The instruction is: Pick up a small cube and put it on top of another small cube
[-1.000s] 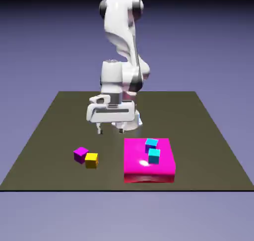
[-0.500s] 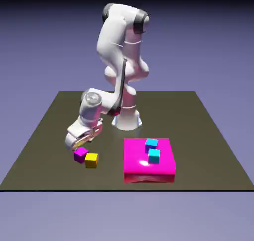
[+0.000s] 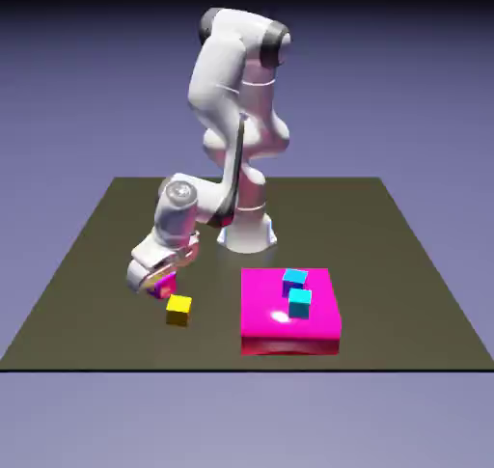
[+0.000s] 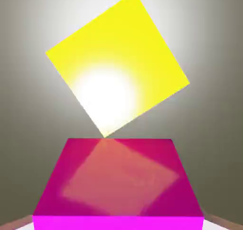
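My gripper hangs low over the table at the exterior view's left, shut on a small magenta cube that peeks out from under the hand. A small yellow cube sits on the table just in front of it, apart from the magenta one. In the hand view the magenta cube fills the bottom between the fingers and hides the tips. The yellow cube lies beyond it, turned at an angle, and its reflection shows on the magenta face.
A flat pink block lies at the exterior view's right of the yellow cube, with two cyan cubes on top. The robot's base stands behind.
The hand swung down to the left onto the magenta cube. That cube has since left the yellow cube's side and moved up and back with the hand.
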{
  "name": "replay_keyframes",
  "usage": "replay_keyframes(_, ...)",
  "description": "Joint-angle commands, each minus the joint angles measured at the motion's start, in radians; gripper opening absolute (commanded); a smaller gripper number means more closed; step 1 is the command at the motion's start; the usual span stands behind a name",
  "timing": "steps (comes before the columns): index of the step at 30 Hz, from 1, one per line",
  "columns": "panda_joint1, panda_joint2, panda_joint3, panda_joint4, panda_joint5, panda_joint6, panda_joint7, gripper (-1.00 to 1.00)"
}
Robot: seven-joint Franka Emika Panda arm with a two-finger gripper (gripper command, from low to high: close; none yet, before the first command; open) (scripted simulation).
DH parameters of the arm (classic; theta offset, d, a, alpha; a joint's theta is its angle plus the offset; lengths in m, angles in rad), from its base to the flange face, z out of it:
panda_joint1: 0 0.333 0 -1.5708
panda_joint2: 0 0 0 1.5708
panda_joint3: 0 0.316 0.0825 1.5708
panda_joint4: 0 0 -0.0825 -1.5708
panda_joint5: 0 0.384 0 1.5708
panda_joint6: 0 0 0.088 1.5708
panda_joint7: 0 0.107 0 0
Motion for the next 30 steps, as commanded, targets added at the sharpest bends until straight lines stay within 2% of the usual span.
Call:
replay_keyframes(1, 0.01, -0.026, 0.036, 0.001, -0.009, -0.02, -0.011, -1.0)
replay_keyframes(16, 0.154, -0.411, 0.58, 0.023, -0.136, -0.333, -0.176, -1.0)
replay_keyframes(18, 0.154, -0.411, 0.58, 0.023, -0.136, -0.333, -0.176, -1.0)
replay_keyframes(23, 0.118, -0.25, 0.543, -0.017, -0.229, -0.131, -0.108, -1.0)
replay_keyframes(24, 0.118, -0.25, 0.543, -0.017, -0.229, -0.131, -0.108, 1.0)
replay_keyframes(30, 0.154, -0.411, 0.58, 0.023, -0.136, -0.333, -0.176, 1.0)
